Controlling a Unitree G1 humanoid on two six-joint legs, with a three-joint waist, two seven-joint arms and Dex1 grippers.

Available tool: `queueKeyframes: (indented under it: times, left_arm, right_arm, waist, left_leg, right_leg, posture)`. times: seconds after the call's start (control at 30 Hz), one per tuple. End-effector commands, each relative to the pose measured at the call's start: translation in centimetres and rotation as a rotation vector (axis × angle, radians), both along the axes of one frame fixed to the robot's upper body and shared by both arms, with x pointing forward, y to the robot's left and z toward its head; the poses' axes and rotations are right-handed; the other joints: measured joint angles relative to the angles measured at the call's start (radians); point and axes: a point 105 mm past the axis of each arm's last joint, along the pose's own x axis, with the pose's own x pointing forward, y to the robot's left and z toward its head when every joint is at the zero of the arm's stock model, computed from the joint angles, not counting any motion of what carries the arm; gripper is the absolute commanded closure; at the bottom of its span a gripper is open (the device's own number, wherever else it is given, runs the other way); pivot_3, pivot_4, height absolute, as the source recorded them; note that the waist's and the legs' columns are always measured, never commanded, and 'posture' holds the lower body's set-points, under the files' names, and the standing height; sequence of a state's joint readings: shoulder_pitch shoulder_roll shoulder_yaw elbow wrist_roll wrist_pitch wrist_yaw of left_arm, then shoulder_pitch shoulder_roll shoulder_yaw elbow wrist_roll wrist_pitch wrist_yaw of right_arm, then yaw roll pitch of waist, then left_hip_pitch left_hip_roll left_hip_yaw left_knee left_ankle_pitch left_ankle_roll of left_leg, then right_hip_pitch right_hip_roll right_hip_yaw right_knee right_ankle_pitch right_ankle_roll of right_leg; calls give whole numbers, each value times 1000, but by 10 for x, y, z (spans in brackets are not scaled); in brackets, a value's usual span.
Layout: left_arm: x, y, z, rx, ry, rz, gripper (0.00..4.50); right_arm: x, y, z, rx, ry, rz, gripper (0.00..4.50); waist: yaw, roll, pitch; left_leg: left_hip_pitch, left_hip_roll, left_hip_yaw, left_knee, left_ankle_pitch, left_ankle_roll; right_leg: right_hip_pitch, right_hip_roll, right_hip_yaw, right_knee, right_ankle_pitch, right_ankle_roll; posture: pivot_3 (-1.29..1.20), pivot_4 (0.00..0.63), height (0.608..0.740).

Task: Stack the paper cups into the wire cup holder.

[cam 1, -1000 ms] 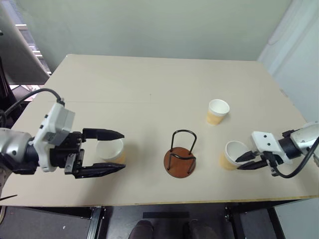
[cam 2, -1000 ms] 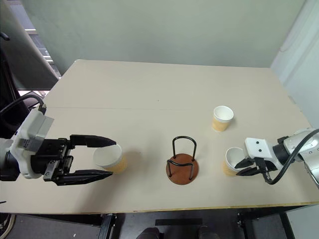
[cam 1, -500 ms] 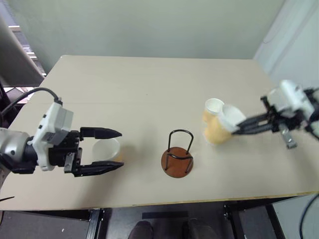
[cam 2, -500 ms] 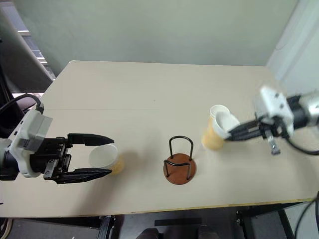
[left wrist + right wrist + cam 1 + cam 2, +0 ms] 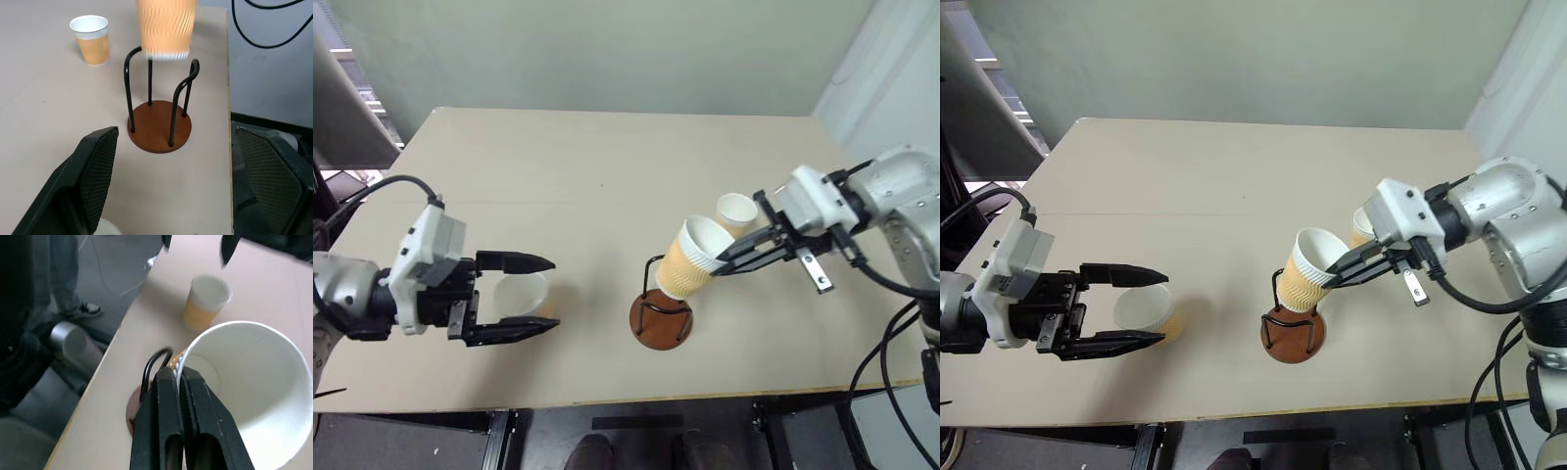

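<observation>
My right gripper (image 5: 722, 261) is shut on the rim of one paper cup (image 5: 690, 259), tan outside and white inside. It holds the cup tilted in the air, just above the black loops of the wire cup holder (image 5: 656, 328). The left wrist view shows this cup (image 5: 165, 29) over the holder's brown base (image 5: 159, 126). A second cup (image 5: 521, 294) stands on the table at the left. My left gripper (image 5: 555, 296) is open, in the air above that cup and not touching it. A third cup (image 5: 736, 210) stands behind the right gripper.
The tan table's front edge (image 5: 607, 397) runs close below the holder and both grippers. Bare tabletop stretches behind the holder toward the far wall. The right arm's cables hang off the table's right side (image 5: 901, 333).
My right gripper has lifted its cup off the table at the right and carried it left, up over the wire holder. The left gripper stays open in the air above the left cup.
</observation>
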State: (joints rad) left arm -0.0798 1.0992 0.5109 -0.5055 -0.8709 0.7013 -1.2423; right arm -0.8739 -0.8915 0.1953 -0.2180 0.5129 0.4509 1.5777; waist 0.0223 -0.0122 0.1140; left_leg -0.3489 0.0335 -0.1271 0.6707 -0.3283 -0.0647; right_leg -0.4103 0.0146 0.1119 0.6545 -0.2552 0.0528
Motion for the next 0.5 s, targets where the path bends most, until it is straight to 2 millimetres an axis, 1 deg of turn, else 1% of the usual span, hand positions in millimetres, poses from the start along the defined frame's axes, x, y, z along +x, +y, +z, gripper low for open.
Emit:
queueKeyframes:
  times: [0.03,0.27,0.37,0.43,0.5]
  left_arm:
    - [-4,-4,5,1,-31,-18,378]
    - [-5,-5,5,6,-29,-13,378]
    - [-5,-5,6,9,-30,-11,378]
    - [-5,-5,7,11,-32,-9,378]
    - [-5,-6,7,12,-32,-8,378]
  right_arm:
    - [1,0,1,-11,-39,1,4480]
    - [2,8,-4,-5,-33,9,4480]
    - [3,11,-8,-19,-41,12,3917]
    - [3,12,-8,-20,-44,12,3306]
    - [4,13,-6,-12,-50,10,2580]
  waist:
    - [-1,0,0]
    - [-1,0,0]
    - [-1,0,0]
    - [-1,0,0]
    - [-1,0,0]
  left_leg:
    - [0,0,0,0,0,0]
    - [0,0,0,0,0,0]
    - [0,0,0,0,0,-1]
    - [0,0,0,0,0,-1]
    - [0,0,0,0,0,-1]
  right_leg:
    - [0,0,0,0,0,0]
    - [0,0,0,0,0,0]
    - [0,0,0,0,0,0]
    - [0,0,0,0,0,0]
    - [0,0,0,0,0,0]
  posture:
    - [0,150,740]
    - [0,150,740]
    - [0,150,740]
    - [0,150,740]
    - [0,150,740]
